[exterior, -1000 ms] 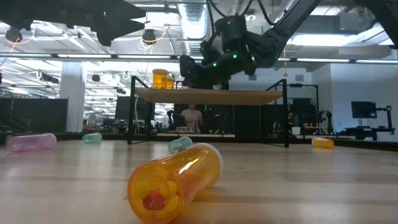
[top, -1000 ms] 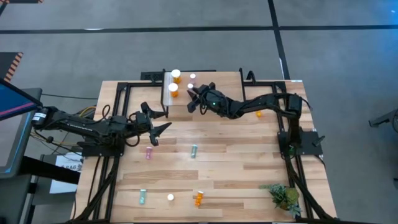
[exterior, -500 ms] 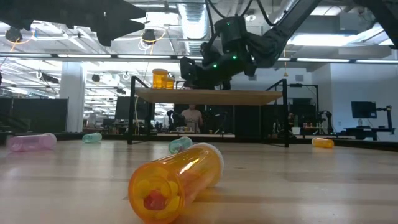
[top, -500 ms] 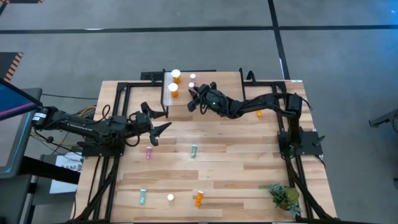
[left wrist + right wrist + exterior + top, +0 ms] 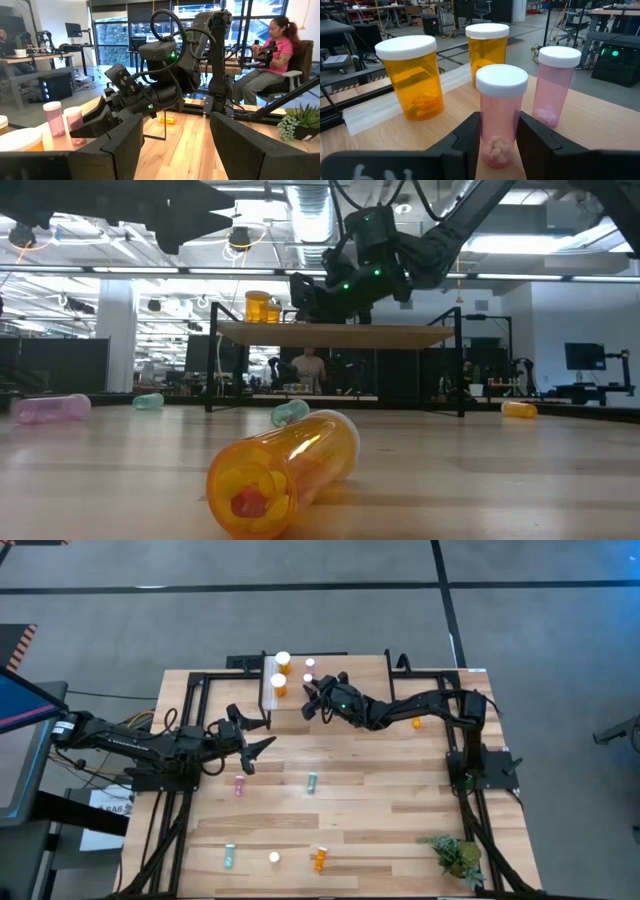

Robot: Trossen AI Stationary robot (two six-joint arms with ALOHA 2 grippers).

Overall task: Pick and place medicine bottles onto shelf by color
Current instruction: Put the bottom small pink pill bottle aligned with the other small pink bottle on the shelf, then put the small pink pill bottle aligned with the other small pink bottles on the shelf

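Up near the top centre of the high view, the right pincer (image 5: 312, 698) reaches over the shelf (image 5: 292, 690), and the right wrist view shows its two dark fingers (image 5: 465, 137) standing on either side of an upright pink bottle (image 5: 501, 116) on the shelf's wood; whether they press the bottle or stand just clear of it I cannot tell. Just beside it stands a second pink bottle (image 5: 556, 85), and farther back two wider orange bottles (image 5: 413, 76) with big white lids, near the whitish strip (image 5: 380, 112). At left of centre in the high view, the left pincer (image 5: 255, 752) hangs over the desk (image 5: 380, 790) with its jaws apart and nothing between them. Lower in that frame, more bottles lie on the desk: a pink one (image 5: 239, 784), a teal one (image 5: 312, 781), another teal one (image 5: 229, 857) and an orange one (image 5: 319, 859). A small green plant (image 5: 456, 857) sits at lower right.
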